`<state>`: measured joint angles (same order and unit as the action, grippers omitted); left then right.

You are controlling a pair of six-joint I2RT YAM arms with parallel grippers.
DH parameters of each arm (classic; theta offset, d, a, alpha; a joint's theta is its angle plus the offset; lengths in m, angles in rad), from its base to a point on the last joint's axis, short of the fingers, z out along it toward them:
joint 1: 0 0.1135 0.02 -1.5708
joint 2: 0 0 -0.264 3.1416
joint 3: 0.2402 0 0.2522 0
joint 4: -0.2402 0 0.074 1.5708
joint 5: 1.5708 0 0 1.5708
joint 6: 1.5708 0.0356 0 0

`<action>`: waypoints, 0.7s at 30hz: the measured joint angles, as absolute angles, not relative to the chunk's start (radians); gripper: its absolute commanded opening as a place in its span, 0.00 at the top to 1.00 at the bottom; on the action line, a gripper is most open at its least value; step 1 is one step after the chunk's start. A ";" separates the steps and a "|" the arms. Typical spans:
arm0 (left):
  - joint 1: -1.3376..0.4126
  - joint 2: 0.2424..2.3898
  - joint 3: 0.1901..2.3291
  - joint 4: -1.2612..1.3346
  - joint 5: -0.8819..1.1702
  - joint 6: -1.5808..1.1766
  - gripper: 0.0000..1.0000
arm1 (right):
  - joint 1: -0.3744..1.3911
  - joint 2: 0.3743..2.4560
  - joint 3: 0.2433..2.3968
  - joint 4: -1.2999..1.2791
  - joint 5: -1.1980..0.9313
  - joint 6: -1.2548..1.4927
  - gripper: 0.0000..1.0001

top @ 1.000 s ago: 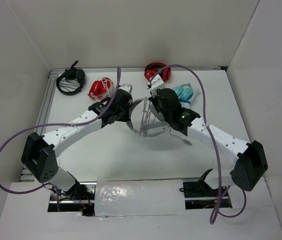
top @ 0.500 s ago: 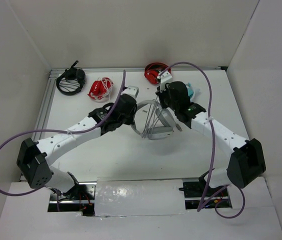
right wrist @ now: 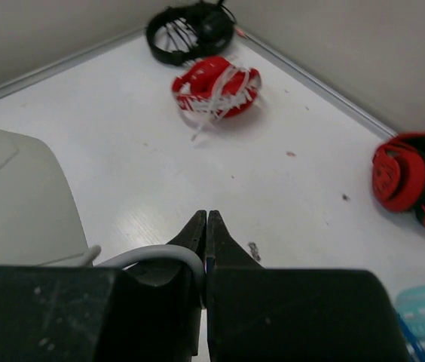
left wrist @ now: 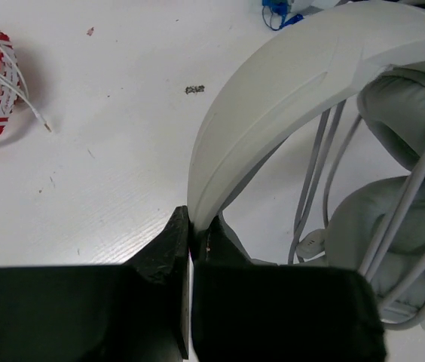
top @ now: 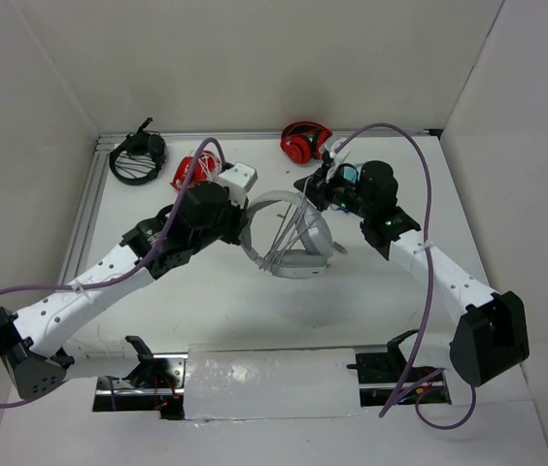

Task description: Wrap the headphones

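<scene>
The large white headphones [top: 291, 262] are held up above mid-table, their grey cable [top: 291, 231] strung in several strands across the headband and earcups. My left gripper [top: 245, 206] is shut on the left end of the wide headband [left wrist: 295, 83], with its black jaws [left wrist: 191, 226] pinching the band's edge. The grey earcups [left wrist: 393, 113] and cable loops [left wrist: 325, 166] sit just right of it. My right gripper [top: 324, 186] is by the headphones' far right side. It is shut on the thin grey cable [right wrist: 156, 258], which curves out of the closed jaws [right wrist: 206, 226].
Black headphones [top: 138, 155] lie at the far left corner, and a red pair wound with white cable [top: 196, 170] is next to them. Another red pair [top: 305, 144] lies at the far edge. The small light-blue pair [top: 349, 176] sits under my right wrist. Walls enclose three sides.
My right gripper has risen slightly, still holding the cable. My left arm has stretched out lower left, still gripping the headband. The headphones shifted slightly.
</scene>
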<state>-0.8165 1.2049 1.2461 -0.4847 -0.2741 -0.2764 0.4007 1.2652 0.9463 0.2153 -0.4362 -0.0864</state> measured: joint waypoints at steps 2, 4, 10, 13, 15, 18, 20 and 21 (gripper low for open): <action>-0.817 1.198 1.251 -0.492 -0.254 -0.259 1.00 | 0.399 1.266 0.946 0.239 -0.502 -0.093 0.92; -0.817 1.198 1.261 -0.499 -0.236 -0.242 1.00 | 0.397 1.266 0.946 0.255 -0.551 -0.093 0.91; -0.831 1.209 1.287 -0.498 -0.217 -0.240 1.00 | 0.394 1.264 0.954 0.242 -0.588 -0.089 0.89; -0.837 1.210 1.294 -0.494 -0.200 -0.241 1.00 | 0.394 1.258 0.957 0.238 -0.560 -0.085 0.92; -0.837 1.210 1.299 -0.492 -0.196 -0.240 1.00 | 0.392 1.242 0.957 0.234 -0.529 -0.080 0.92; -0.837 1.210 1.317 -0.488 -0.183 -0.239 1.00 | 0.385 1.220 0.957 0.243 -0.512 -0.076 0.92; -0.837 1.210 1.343 -0.488 -0.177 -0.237 1.00 | 0.385 1.225 0.957 0.257 -0.518 -0.075 0.90; -0.837 1.210 1.359 -0.488 -0.177 -0.234 1.00 | 0.384 1.232 0.957 0.270 -0.526 -0.075 0.90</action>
